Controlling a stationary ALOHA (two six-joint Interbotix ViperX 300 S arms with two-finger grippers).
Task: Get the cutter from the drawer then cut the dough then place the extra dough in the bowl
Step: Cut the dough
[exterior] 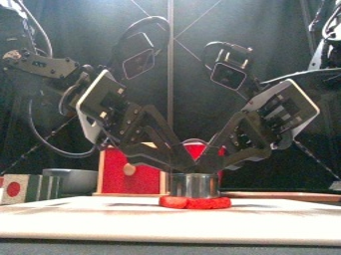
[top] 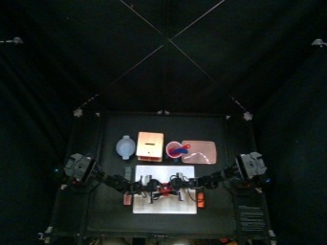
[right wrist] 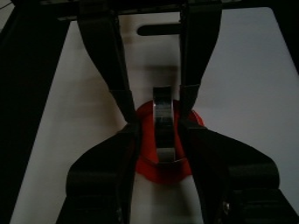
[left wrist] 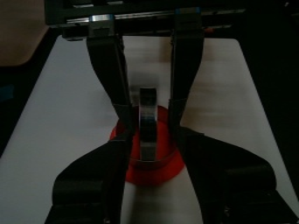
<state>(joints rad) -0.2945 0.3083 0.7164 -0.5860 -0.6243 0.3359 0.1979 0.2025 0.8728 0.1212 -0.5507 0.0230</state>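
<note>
A round metal cutter (exterior: 194,185) stands on a flat red dough disc (exterior: 194,202) in the middle of the white cutting board (exterior: 80,214). My left gripper (exterior: 172,179) comes down from the left and my right gripper (exterior: 218,179) from the right. Each is open around a side of the cutter. In the left wrist view the cutter (left wrist: 149,118) shows as a narrow metal band between the jaws, with dough (left wrist: 158,166) under it. The right wrist view shows the cutter (right wrist: 165,131) on top of a red dough disc (right wrist: 145,162).
Behind the board stand the wooden box (top: 151,145) with its red drawer front (exterior: 134,167), the blue-grey bowl (top: 124,145) to its left, and the pink tray (top: 207,153) with the red cup (top: 177,149) to its right.
</note>
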